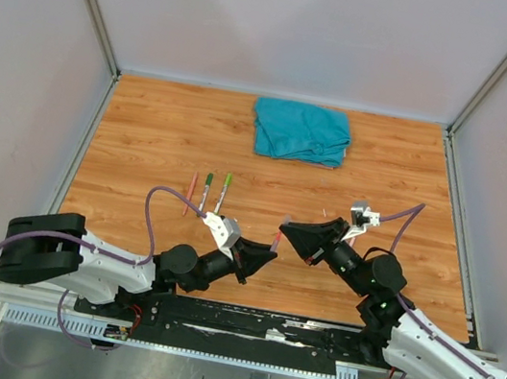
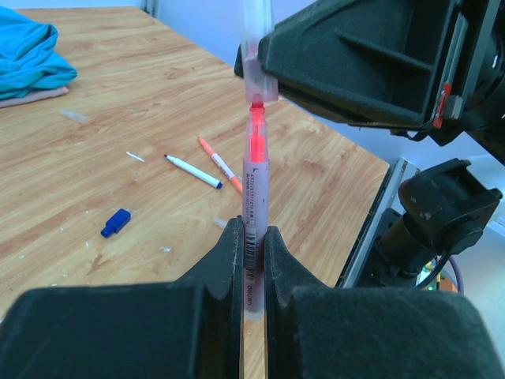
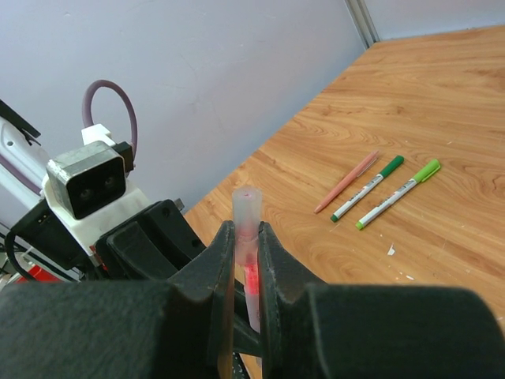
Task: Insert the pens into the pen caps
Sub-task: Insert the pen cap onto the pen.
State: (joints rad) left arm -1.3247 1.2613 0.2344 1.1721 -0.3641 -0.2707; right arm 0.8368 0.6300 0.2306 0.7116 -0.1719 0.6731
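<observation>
We clamp the red pen (image 2: 255,178) in the left gripper (image 2: 252,241), the translucent cap (image 3: 246,207) in the right gripper (image 3: 246,237), aligned for insertion; tip seemingly at its mouth.

Red pen (image 2: 254,197): pale barrel, uncapped, red tip leading, clamped in left gripper (image 2: 252,237). The tip meets the mouth of the translucent cap (image 2: 258,47), pinched in right gripper (image 3: 246,237); barrel not seated. Lying flat, side by side: pink pen (image 1: 192,182), dark green pen (image 1: 205,191), light green pen (image 1: 224,191). Blue cap (image 2: 115,223) loose, apart.
</observation>
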